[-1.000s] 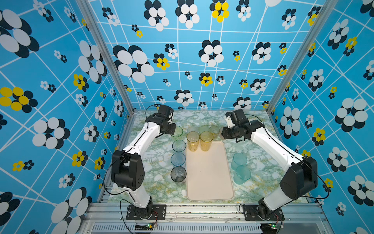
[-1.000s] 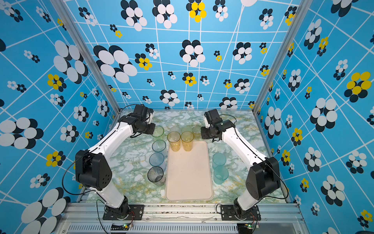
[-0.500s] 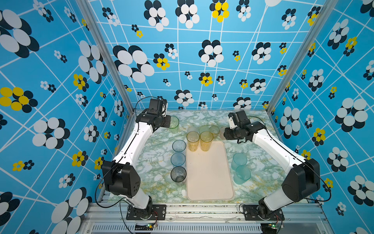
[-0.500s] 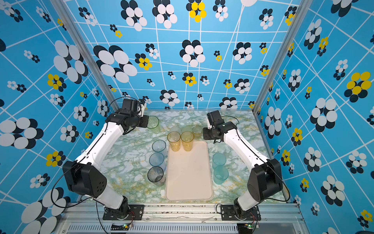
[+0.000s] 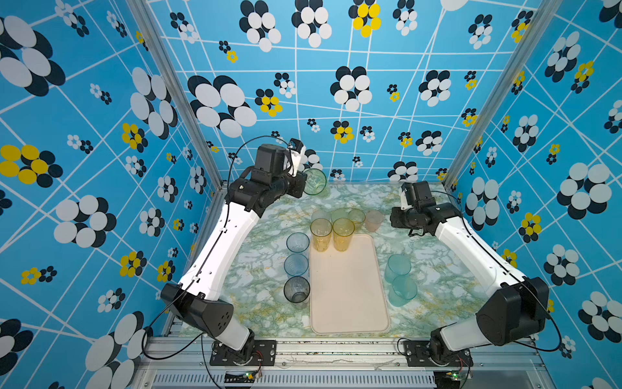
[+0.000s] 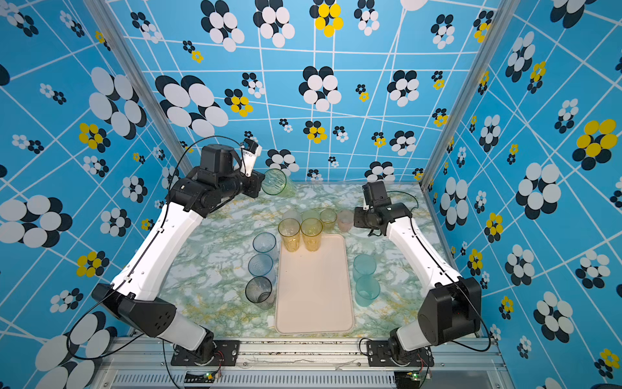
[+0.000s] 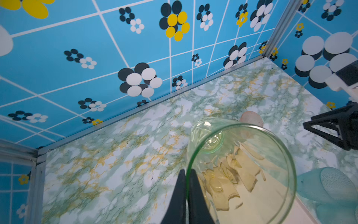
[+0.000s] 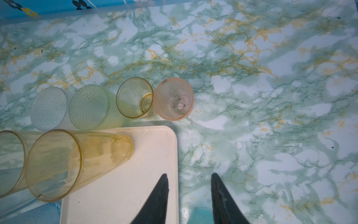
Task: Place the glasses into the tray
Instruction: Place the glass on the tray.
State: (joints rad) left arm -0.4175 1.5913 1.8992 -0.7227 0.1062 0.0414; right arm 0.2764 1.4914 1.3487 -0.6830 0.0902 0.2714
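My left gripper point(image 7: 187, 172) is shut on the rim of a green glass point(image 5: 314, 182) point(image 6: 274, 182) point(image 7: 242, 155), holding it tilted on its side high above the table's back left. The cream tray point(image 5: 348, 289) point(image 6: 313, 289) point(image 8: 124, 184) lies in the middle, with two tall amber glasses point(image 5: 321, 234) point(image 8: 77, 161) standing at its far end. My right gripper point(image 5: 393, 219) point(image 8: 188, 174) hangs open and empty over the tray's far right corner, just short of the upturned pink glass point(image 5: 373, 220) point(image 8: 173, 99).
Clear, pale green and yellow glasses point(image 8: 133, 97) stand in a row behind the tray beside the pink one. Two blue glasses point(image 5: 298, 242) and a grey one point(image 5: 296, 289) line the tray's left side. Two teal glasses point(image 5: 399, 267) sit on its right. Walls enclose three sides.
The left arm has lifted the green glass off the table beside the tray and carried it up toward the back. The right gripper has drifted slightly, still open.
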